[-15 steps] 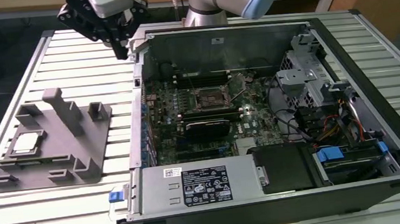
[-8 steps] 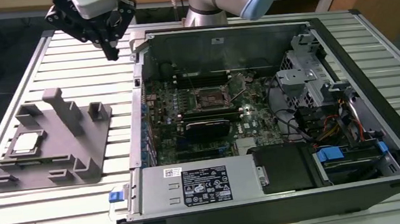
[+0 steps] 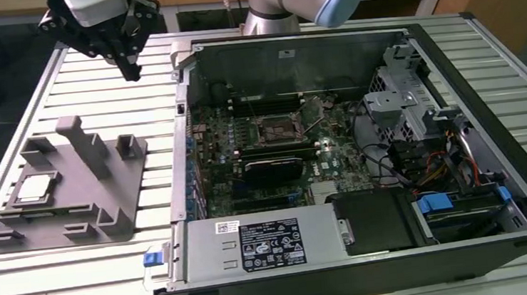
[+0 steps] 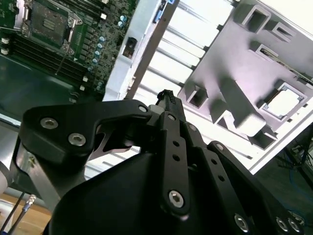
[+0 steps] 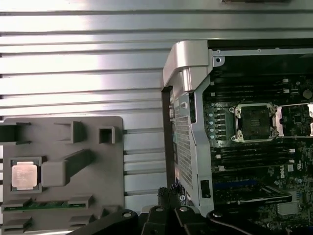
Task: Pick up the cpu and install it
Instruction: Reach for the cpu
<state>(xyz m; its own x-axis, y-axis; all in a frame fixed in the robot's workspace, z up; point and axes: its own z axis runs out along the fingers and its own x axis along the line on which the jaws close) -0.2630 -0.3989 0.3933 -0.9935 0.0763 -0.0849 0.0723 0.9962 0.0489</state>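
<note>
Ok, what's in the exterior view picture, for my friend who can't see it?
A black robot gripper hangs over a slatted metal table, holding nothing. At the exterior view's left the shiny cpu lies in a grey tray; at its right stands an open computer case, its black socket showing on the motherboard.

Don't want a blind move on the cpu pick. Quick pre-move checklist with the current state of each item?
1. cpu lying flat in the grey tray: ok.
2. gripper empty: ok.
3. Jaws open for a grasp: not ok, shut.
4. gripper above the cpu: not ok, it hangs over the slatted table between tray and computer case.
5. socket holds no chip: ok.
6. Socket's metal frame lifted: ok.
</note>
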